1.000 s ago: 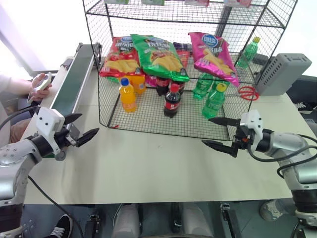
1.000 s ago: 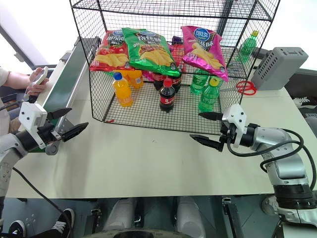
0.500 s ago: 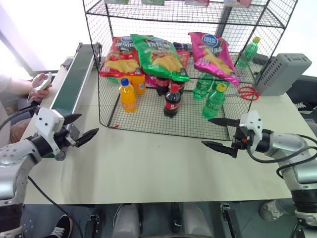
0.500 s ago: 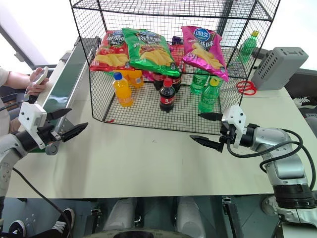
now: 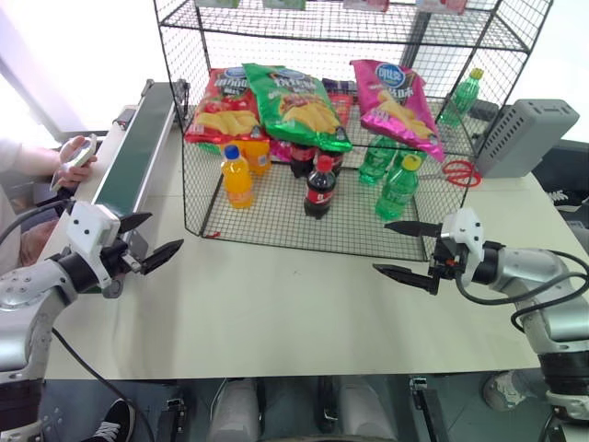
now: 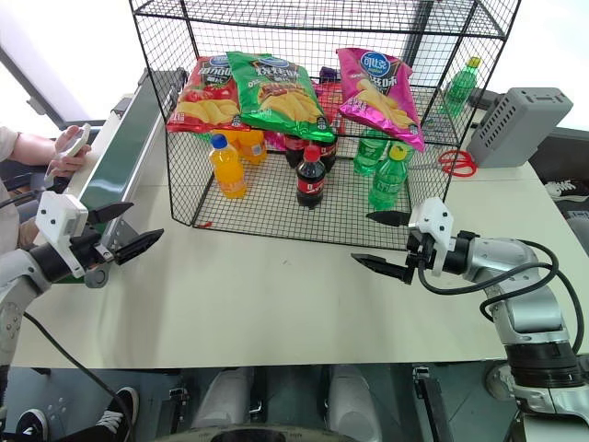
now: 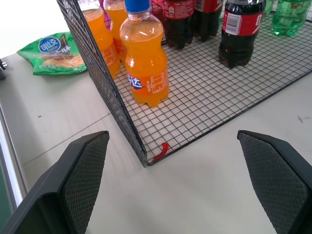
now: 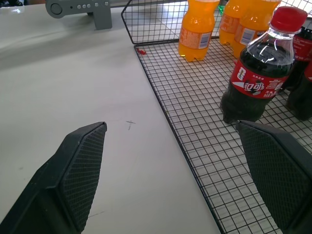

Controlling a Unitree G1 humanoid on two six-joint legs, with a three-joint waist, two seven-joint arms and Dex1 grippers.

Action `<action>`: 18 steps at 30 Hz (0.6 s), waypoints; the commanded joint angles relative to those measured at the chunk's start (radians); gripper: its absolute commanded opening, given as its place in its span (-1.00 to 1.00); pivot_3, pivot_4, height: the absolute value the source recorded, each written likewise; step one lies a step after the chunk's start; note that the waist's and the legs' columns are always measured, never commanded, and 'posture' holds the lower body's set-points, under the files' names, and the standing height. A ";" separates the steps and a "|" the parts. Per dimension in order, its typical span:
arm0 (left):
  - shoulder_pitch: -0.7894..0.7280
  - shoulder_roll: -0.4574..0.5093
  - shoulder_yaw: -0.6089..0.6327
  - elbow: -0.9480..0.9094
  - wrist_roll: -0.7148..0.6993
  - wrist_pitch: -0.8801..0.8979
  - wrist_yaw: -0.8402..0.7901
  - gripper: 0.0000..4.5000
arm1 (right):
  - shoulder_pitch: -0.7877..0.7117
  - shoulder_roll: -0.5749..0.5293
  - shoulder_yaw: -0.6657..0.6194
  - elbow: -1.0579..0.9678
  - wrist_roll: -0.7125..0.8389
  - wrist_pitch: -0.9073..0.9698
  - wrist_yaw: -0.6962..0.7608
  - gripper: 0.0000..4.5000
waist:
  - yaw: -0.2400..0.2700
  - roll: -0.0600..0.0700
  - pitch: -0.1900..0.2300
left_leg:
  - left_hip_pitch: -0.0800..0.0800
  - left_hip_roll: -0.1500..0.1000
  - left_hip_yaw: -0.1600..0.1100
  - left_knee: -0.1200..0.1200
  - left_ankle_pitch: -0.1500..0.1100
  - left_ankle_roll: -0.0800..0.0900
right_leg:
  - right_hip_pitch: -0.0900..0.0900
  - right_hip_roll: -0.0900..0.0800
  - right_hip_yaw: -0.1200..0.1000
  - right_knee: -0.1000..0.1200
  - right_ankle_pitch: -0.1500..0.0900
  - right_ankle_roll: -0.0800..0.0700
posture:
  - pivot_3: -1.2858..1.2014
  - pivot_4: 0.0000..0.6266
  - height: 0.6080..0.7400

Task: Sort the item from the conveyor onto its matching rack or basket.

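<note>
- Black, mesh-textured fingers of the left gripper (image 5: pixel 147 237) stand wide apart over the pale tabletop (image 5: pixel 276 304), empty, touching nothing.
- Likewise the right gripper (image 5: pixel 407 249), black fingers on a white wrist block, is spread wide and empty, near the front edge of the tall black wire-grid rack (image 5: pixel 276 230).
- The large shiny magenta-pink crisp bag with a round blue logo (image 5: pixel 398 101) lies tilted on a middle tier inside the rack, above and beyond the right gripper, well apart from both.
- Beside it on that tier lie a glossy green crisp bag (image 5: pixel 296 103) and a red crisp bag (image 5: pixel 221 109).
- On the rack's grid floor stand orange plastic soda bottles (image 7: pixel 146 63), dark cola bottles with red caps (image 8: pixel 258 78) and green bottles (image 5: pixel 398 189).
- The long dark green conveyor belt with grey metal rails (image 5: pixel 138 147) runs along the table's left, just beyond the left gripper.
- A grey slotted plastic box (image 5: pixel 525 133) sits right of the rack.
- A person's hand (image 5: pixel 74 161) holds a pale device left of the conveyor.
</note>
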 commanded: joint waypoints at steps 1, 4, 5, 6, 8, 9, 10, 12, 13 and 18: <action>-0.004 -0.001 0.005 -0.019 0.001 -0.022 -0.002 1.00 | -0.017 0.005 -0.011 -0.005 0.004 -0.020 0.004 0.97 | 0.000 0.000 0.000 | 0.000 0.000 0.000 0.000 0.000 0.000 | 0.000 0.000 0.000 0.000 0.000 0.000 | 0.03 -0.52 1.00; -0.006 -0.003 0.004 -0.017 0.001 -0.024 -0.001 1.00 | -0.017 0.003 -0.009 0.001 -0.004 -0.030 0.006 0.97 | 0.000 0.000 0.000 | 0.000 0.000 0.000 0.000 0.000 0.000 | 0.000 0.000 0.000 0.000 0.000 0.000 | 0.03 -0.52 1.00; -0.006 -0.003 0.004 -0.016 0.002 -0.025 -0.001 1.00 | -0.018 0.004 -0.008 0.002 -0.005 -0.032 0.006 0.97 | 0.000 0.000 0.000 | 0.000 0.000 0.000 0.000 0.000 0.000 | 0.000 0.000 0.000 0.000 0.000 0.000 | 0.03 -0.52 1.00; -0.005 -0.003 0.004 -0.018 0.002 -0.025 -0.001 1.00 | -0.018 0.006 -0.006 0.000 -0.006 -0.033 0.005 0.97 | 0.000 0.000 0.000 | 0.000 0.000 0.000 0.000 0.000 0.000 | 0.000 0.000 0.000 0.000 0.000 0.000 | 0.03 -0.52 1.00; -0.003 -0.003 0.004 -0.021 0.002 -0.025 -0.001 1.00 | -0.018 0.008 -0.005 -0.001 -0.006 -0.034 0.006 0.97 | 0.000 0.000 0.000 | 0.000 0.000 0.000 0.000 0.000 0.000 | 0.000 0.000 0.000 0.000 0.000 0.000 | 0.03 -0.52 1.00; -0.003 -0.003 0.004 -0.022 0.002 -0.024 -0.001 1.00 | -0.018 0.008 -0.005 0.000 -0.008 -0.035 0.007 0.97 | 0.000 0.000 0.000 | 0.000 0.000 0.000 0.000 0.000 0.000 | 0.000 0.000 0.000 0.000 0.000 0.000 | 0.03 -0.52 1.00; -0.002 -0.003 0.004 -0.022 0.002 -0.024 -0.002 1.00 | -0.018 0.008 -0.005 0.002 -0.009 -0.036 0.007 0.97 | 0.000 0.000 0.000 | 0.000 0.000 0.000 0.000 0.000 0.000 | 0.000 0.000 0.000 0.000 0.000 0.000 | 0.03 -0.52 1.00; -0.003 -0.003 0.002 -0.023 0.003 -0.023 -0.002 1.00 | -0.020 0.008 -0.005 0.003 -0.010 -0.037 0.008 0.97 | 0.000 0.000 0.000 | 0.000 0.000 0.000 0.000 0.000 0.000 | 0.000 0.000 0.000 0.000 0.000 0.000 | 0.03 -0.52 1.00; -0.005 -0.004 0.002 -0.023 0.003 -0.023 -0.003 1.00 | -0.021 0.009 -0.005 0.003 -0.011 -0.037 0.008 0.97 | 0.000 0.000 0.000 | 0.000 0.000 0.000 0.000 0.000 0.000 | 0.000 0.000 0.000 0.000 0.000 0.000 | 0.03 -0.52 1.00; -0.006 -0.005 -0.002 -0.022 0.007 -0.026 -0.005 1.00 | -0.024 0.009 -0.003 0.007 -0.017 -0.040 0.009 0.97 | 0.000 0.000 0.000 | 0.000 0.000 0.000 0.000 0.000 0.000 | 0.000 0.000 0.000 0.000 0.000 0.000 | 0.03 -0.52 1.00</action>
